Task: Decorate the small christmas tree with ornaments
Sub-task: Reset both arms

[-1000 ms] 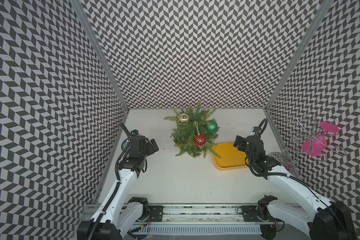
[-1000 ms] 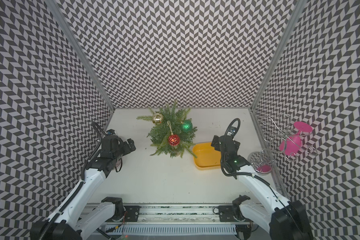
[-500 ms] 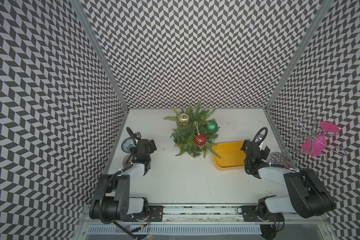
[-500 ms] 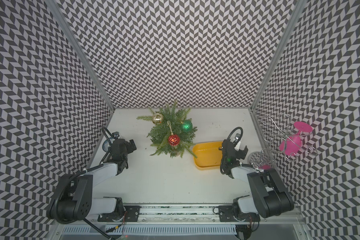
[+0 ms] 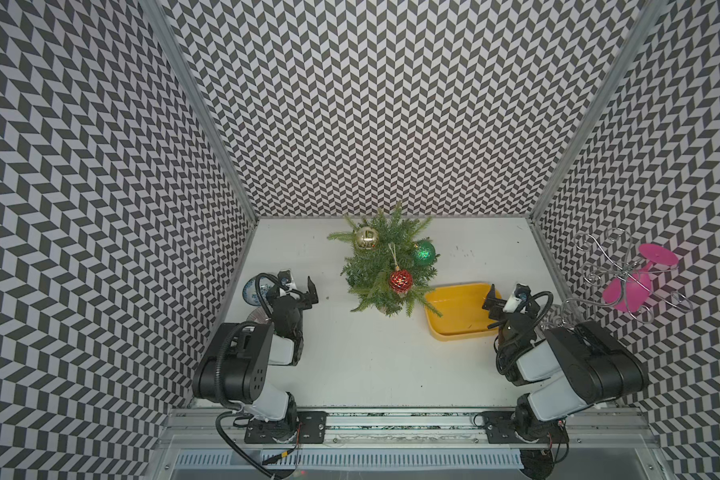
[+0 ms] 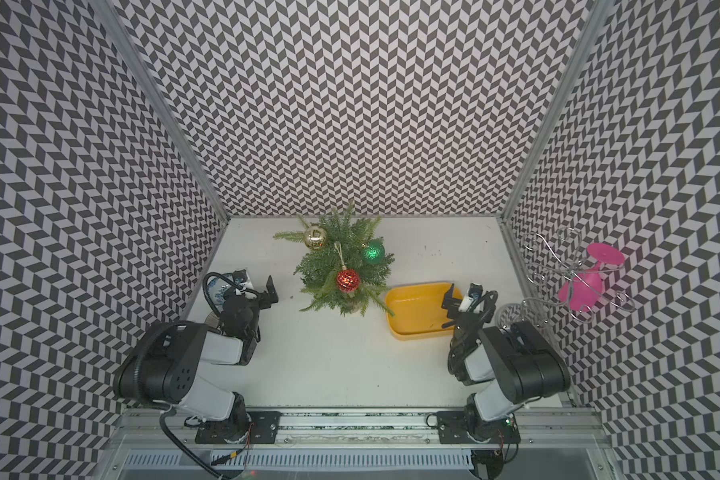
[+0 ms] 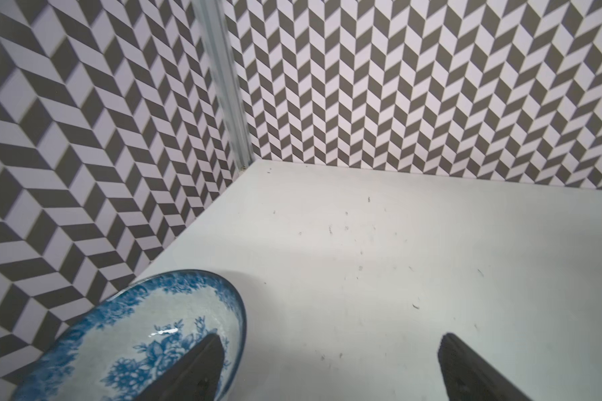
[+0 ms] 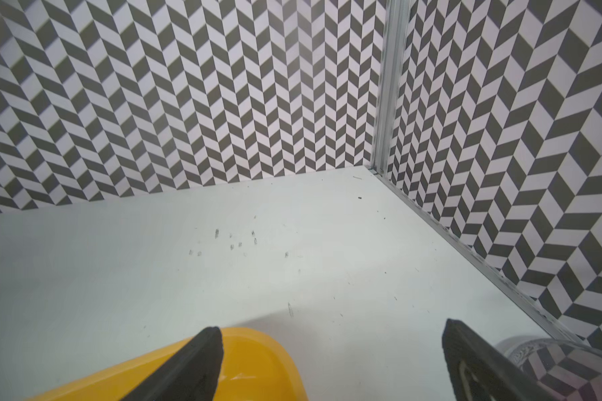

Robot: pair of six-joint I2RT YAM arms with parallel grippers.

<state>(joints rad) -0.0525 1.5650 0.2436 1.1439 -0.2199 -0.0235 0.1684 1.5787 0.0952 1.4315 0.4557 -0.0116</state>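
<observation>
The small christmas tree [image 5: 375,270] [image 6: 325,266] stands at the back middle of the table. Three ornaments hang on it in both top views: gold [image 5: 366,238] [image 6: 314,237], green [image 5: 424,253] [image 6: 373,252] and red [image 5: 400,280] [image 6: 347,280]. My left gripper [image 5: 298,284] [image 6: 257,286] [image 7: 331,342] is open and empty, well left of the tree, one finger over a blue-patterned bowl [image 7: 136,323]. My right gripper [image 5: 506,297] [image 6: 462,297] [image 8: 331,333] is open and empty at the right end of the yellow tray [image 5: 454,307] [image 6: 416,307] [image 8: 258,361].
The blue bowl [image 5: 250,289] sits against the left wall. A clear glass [image 5: 558,316] [image 8: 563,364] stands by the right wall. A pink goblet [image 5: 632,282] hangs on a wire rack on that wall. The yellow tray holds nothing.
Both arms have folded back over their bases at the front rail. The grippers stay open at about the same spots. Tree and ornaments have not moved.
</observation>
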